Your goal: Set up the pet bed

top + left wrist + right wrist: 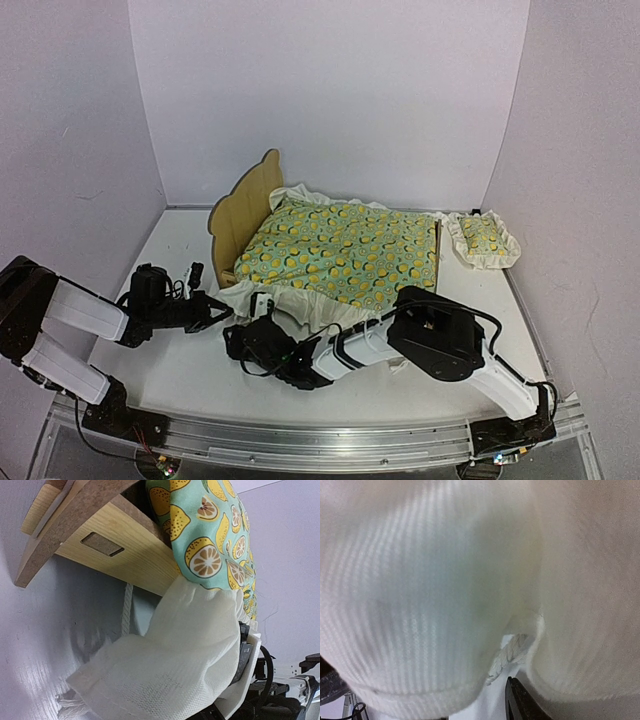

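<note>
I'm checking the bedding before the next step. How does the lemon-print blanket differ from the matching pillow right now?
The blanket is far larger than the pillow. The blanket lies spread over the pet bed, its white ruffle spilling over the near rail. The pillow lies off the bed, on the table beside the foot end. Both have a yellow lemon print on green and a white ruffled edge.

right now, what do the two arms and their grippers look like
The two match. The left arm and right arm have smooth white link shells between bulky, rounded black joints, with thin black cables looping alongside. The left gripper and right gripper are black. No markings are readable.
</note>
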{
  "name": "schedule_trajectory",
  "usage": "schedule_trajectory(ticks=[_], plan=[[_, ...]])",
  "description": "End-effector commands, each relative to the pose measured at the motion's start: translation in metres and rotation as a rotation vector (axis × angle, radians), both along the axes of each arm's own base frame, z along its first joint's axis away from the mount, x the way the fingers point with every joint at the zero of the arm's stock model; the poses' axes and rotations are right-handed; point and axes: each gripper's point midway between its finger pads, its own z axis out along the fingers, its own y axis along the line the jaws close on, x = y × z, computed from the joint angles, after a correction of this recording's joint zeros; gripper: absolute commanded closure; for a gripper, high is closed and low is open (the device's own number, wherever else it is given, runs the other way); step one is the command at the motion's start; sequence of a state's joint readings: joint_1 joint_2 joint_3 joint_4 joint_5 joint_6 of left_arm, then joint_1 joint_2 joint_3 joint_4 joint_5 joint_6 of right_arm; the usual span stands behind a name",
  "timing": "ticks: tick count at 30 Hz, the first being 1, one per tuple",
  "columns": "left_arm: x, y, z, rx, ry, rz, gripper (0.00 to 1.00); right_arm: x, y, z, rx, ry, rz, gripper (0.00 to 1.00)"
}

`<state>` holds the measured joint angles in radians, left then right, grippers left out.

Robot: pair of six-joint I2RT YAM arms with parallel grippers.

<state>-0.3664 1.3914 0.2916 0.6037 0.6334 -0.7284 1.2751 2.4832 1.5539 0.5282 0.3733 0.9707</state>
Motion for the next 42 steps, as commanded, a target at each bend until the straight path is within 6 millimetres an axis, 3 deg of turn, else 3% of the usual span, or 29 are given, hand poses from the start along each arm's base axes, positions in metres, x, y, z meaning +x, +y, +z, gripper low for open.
schedule_trajectory(ticks=[1, 6, 11, 13, 15, 18, 23, 26, 30, 35, 39, 42], plan=[[0.005, -0.005, 0.019, -0.026, -0.079, -0.031, 1.00, 0.002, 0.006, -0.006, -0.020, 0.011, -0.018, 0.60], [0.005, -0.005, 0.020, -0.028, -0.081, -0.031, 1.00, 0.013, 0.011, -0.008, -0.025, -0.015, -0.072, 0.64], [0.005, -0.005, 0.022, -0.031, -0.082, -0.031, 1.00, 0.018, 0.009, -0.019, -0.045, -0.005, -0.111, 0.86], [0.005, -0.003, 0.024, -0.030, -0.091, -0.019, 1.00, 0.018, 0.006, -0.015, -0.071, -0.027, -0.105, 1.00], [0.010, 0.004, 0.028, -0.015, -0.110, 0.033, 1.00, 0.009, -0.009, -0.017, -0.125, -0.022, -0.063, 1.00], [0.030, 0.034, 0.032, 0.062, -0.147, 0.205, 1.00, -0.008, -0.033, -0.010, -0.213, -0.041, 0.052, 1.00], [0.059, 0.084, 0.065, 0.171, -0.281, 0.475, 1.00, -0.005, -0.067, -0.009, -0.403, -0.121, 0.201, 1.00], [0.075, 0.101, 0.076, 0.259, -0.302, 0.560, 1.00, 0.000, -0.071, -0.017, -0.482, -0.157, 0.291, 1.00], [0.089, 0.126, 0.081, 0.349, -0.310, 0.672, 1.00, -0.001, -0.056, -0.025, -0.544, -0.219, 0.445, 1.00], [0.108, 0.186, 0.090, 0.509, -0.305, 0.863, 1.00, 0.026, -0.063, -0.047, -0.681, -0.198, 0.443, 1.00], [0.128, 0.197, 0.092, 0.535, -0.302, 0.879, 1.00, 0.032, -0.090, -0.045, -0.760, -0.218, 0.381, 1.00], [0.140, 0.199, 0.090, 0.549, -0.309, 0.886, 1.00, 0.032, -0.095, -0.039, -0.757, -0.230, 0.364, 1.00]])
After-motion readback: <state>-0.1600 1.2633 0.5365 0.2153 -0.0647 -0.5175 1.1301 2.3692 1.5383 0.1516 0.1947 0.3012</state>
